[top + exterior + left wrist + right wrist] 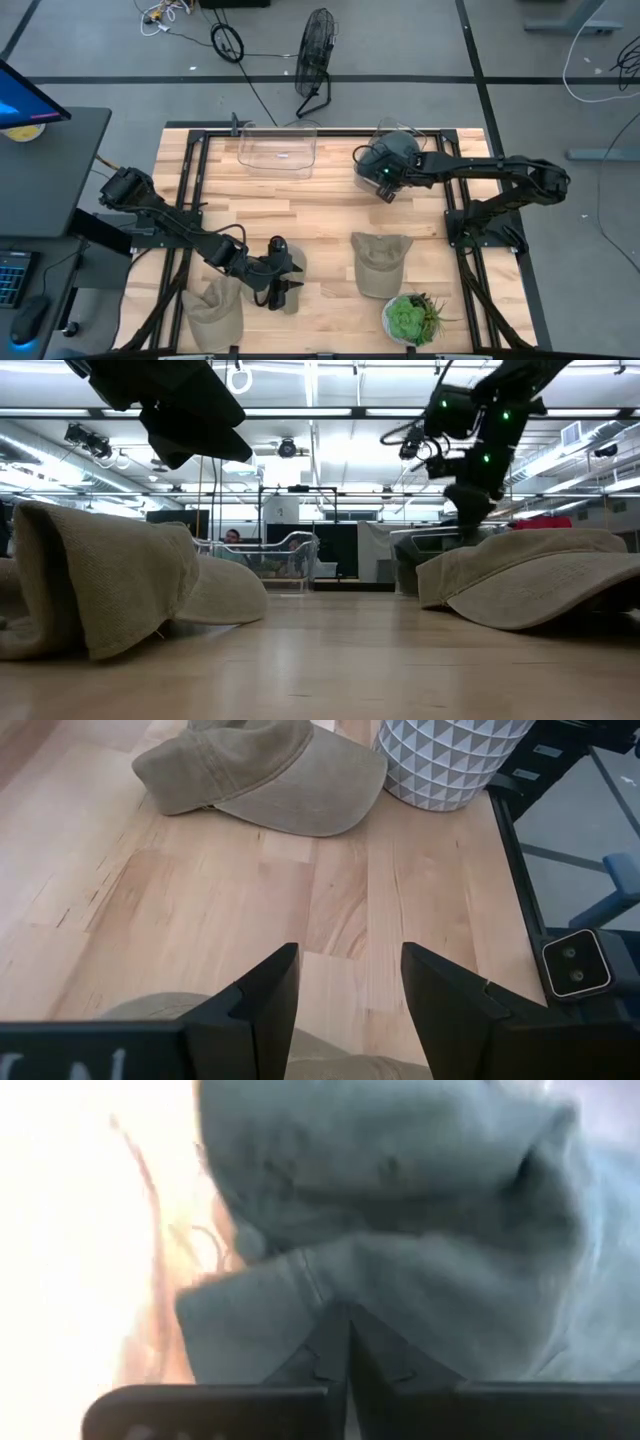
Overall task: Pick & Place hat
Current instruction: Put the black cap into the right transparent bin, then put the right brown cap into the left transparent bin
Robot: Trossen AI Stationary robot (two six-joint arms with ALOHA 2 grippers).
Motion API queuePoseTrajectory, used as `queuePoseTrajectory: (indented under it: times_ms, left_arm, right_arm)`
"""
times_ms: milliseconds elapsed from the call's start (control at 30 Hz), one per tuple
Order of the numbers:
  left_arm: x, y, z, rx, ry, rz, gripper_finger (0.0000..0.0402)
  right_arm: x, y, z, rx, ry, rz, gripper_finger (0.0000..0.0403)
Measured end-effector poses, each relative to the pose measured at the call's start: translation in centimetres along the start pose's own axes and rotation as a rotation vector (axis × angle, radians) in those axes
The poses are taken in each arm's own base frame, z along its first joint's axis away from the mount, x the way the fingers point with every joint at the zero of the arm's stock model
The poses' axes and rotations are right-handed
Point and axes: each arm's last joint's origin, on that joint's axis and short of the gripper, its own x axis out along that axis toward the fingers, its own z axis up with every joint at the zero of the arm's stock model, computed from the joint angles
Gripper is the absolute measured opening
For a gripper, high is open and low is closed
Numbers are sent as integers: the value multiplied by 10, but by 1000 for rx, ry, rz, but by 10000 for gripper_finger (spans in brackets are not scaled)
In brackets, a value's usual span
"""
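A tan hat lies crown up on the near left of the table. My left gripper hovers open just to its right, and tan cloth shows below its fingers. A second tan hat rests on its brim near the table's middle. A dark grey hat sits within the far right clear bin. My right gripper is at that bin's near edge, shut but empty above the dark hat. My right gripper holds nothing between its two shut fingers, close to the hat's edge. The hat spreads out beyond the fingertips. I cannot tell whether the hat rests on the bin's floor.
An empty clear bin stands at the far edge, left of the one with the dark hat. A green plant in a white patterned pot stands near the front edge, right of the second tan hat. A third tan hat lies between the other two.
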Motion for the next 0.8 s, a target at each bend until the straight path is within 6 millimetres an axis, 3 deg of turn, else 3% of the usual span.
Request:
queuePoseTrajectory:
  times_ms: [233, 467, 633, 800]
  left_arm:
    - [0, 0, 0, 0, -2, 1, 181]
    - [-3, -1, 4, 16, -13, -6, 181]
    - [-3, -2, 6, 27, -17, -8, 181]
    - [-3, -2, 6, 26, -18, -8, 181]
  right_arm:
    - [-34, 8, 24, -124, -85, -27, 37]
    - [-66, 25, 36, -204, -160, -1, 109]
    - [-86, 57, 27, -275, -200, 174, 161]
    - [-111, 100, 4, -331, -211, 429, 188]
